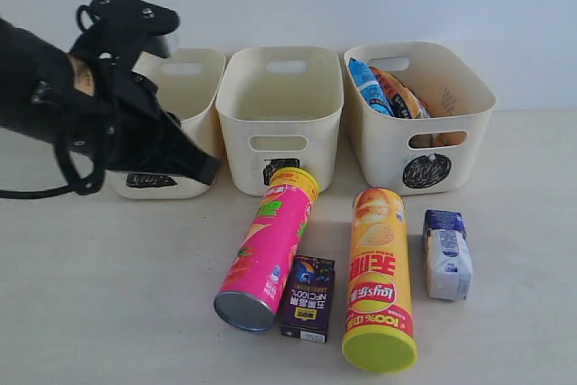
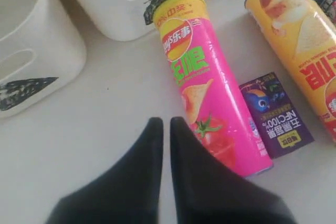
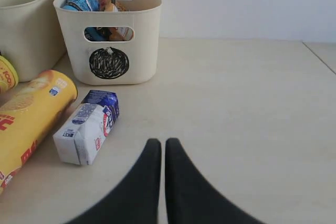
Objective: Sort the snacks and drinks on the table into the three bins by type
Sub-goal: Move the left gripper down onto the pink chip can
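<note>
Tubes and cartons loose on counter, both tools shut

We see the left tool [image 2: 164, 124] closed on nothing, hovering at the left of the exterior frame with its tips toward the pink tube [image 1: 268, 245]. The right tool [image 3: 163, 142] is closed and empty too, well above the counter [image 1: 108, 295] to the right of the white pack [image 1: 447, 254]. A blue bag [image 1: 368, 87] and an orange bag [image 1: 401, 96] sit in the circle bin [image 1: 388, 155], upper right. The pink tube, purple carton [image 1: 306, 297], yellow tube [image 1: 379, 277] and white pack lie at lower centre.

Risks, as we judge them: both tubes lie on their sides and could roll if shut jaws nudge them. The pink tube lies just beside the purple carton, so a wide grasp may drag both.

Hidden: the left arm covers much of the triangle bin [image 1: 209, 87]. The floor of the square bin [image 1: 239, 151] is out of sight. The right arm is absent from the exterior view.
</note>
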